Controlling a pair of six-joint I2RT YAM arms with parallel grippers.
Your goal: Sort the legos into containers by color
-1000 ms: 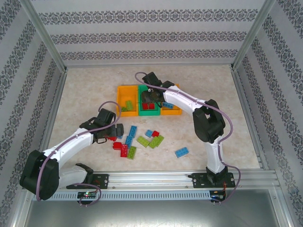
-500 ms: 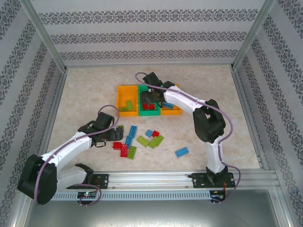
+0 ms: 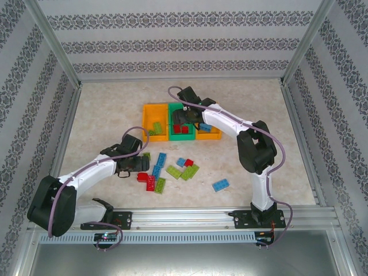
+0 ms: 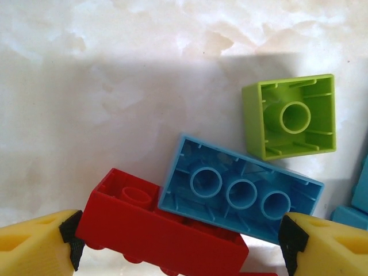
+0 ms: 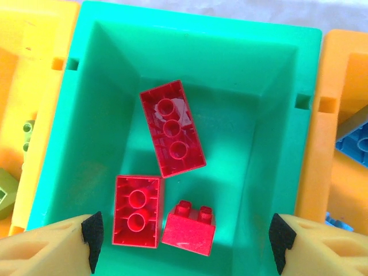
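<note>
My left gripper (image 4: 179, 241) is low over the left end of the loose legos (image 3: 167, 169), jaws open. A red brick (image 4: 149, 227) on its side and an upturned blue brick (image 4: 241, 192) leaning on it lie between its fingers. A lime green brick (image 4: 290, 115) lies just beyond. My right gripper (image 5: 184, 241) hangs open above the green bin (image 5: 276, 86), with nothing between its fingers. Three red bricks (image 5: 171, 129) lie in that bin. The left orange bin (image 3: 146, 109) holds green bricks (image 3: 155, 127); the right orange bin (image 3: 208, 138) holds a blue brick (image 5: 356, 144).
More red, blue and green bricks lie scattered in front of the bins, and one blue brick (image 3: 221, 185) sits apart to the right. Metal frame posts and patterned walls enclose the table. There is bare tabletop left of the pile and behind the bins.
My left gripper has swung in low against the pile's left end, around the red and blue bricks, its jaws narrowing a little. My right gripper has stayed over the green bin, shifting slightly.
</note>
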